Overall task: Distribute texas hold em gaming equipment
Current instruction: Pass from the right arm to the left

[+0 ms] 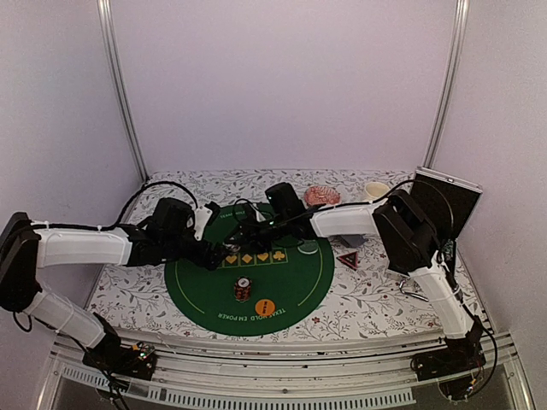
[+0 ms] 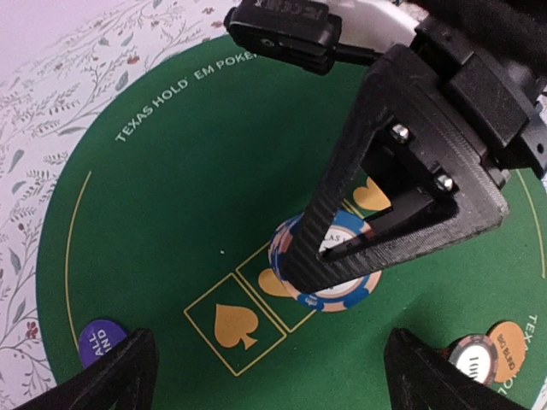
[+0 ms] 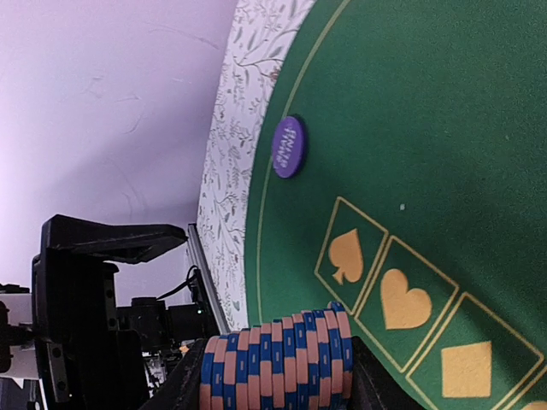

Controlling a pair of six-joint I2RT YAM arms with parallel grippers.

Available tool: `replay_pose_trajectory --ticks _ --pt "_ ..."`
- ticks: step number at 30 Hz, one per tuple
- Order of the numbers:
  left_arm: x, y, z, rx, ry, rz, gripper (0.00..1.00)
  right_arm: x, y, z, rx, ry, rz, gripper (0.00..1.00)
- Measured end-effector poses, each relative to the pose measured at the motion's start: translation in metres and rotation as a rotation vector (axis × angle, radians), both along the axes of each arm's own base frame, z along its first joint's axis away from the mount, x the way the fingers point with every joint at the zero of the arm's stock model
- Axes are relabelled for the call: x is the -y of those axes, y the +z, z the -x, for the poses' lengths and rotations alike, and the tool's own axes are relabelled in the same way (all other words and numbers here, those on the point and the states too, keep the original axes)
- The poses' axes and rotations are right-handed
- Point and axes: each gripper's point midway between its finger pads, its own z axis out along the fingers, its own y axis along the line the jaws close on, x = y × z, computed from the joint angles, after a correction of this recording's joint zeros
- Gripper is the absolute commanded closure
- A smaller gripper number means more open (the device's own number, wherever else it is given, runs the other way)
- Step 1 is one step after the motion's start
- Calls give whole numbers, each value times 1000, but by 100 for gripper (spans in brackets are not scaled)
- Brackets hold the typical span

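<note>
Chip stack pinched in R gripper over green mat.
Stack: blue/orange striped, clamped btwn both R fingers, over the row of yellow suit boxes at mat ctr, by the heart box; can't tell if it touches the mat. L gripper: jaws spread wide, low over the mat's left side, facing the stack, apart from it. Second chip stack: on the mat's near part, w/ orange button just beside it. Purple-blue button: flat on the mat, just inside its rim line. Pale-green button: on the mat's right part. Black/red triangle marker: off the mat, near its right rim. Pink bowl & cream mug: beyond the mat's far-right rim, on the flowered tablecloth.
</note>
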Motion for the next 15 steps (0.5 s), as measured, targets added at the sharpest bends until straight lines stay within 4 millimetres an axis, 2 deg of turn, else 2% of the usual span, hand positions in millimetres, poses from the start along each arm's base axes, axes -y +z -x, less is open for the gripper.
replay_pose_trajectory --ticks 3,6,10,15 --pt "-3 -17 -1 -34 18 -7 6 -3 -24 -3 -44 -10 25 98" --pt "-2 -30 -2 -58 22 -10 5 -5 -37 -5 -72 -19 35 98" --pt "0 -42 -5 -73 23 -19 6 -7 -46 -6 -102 -30 43 98" --pt "4 -55 -11 -91 14 -28 15 -9 -46 -8 -115 -39 36 98"
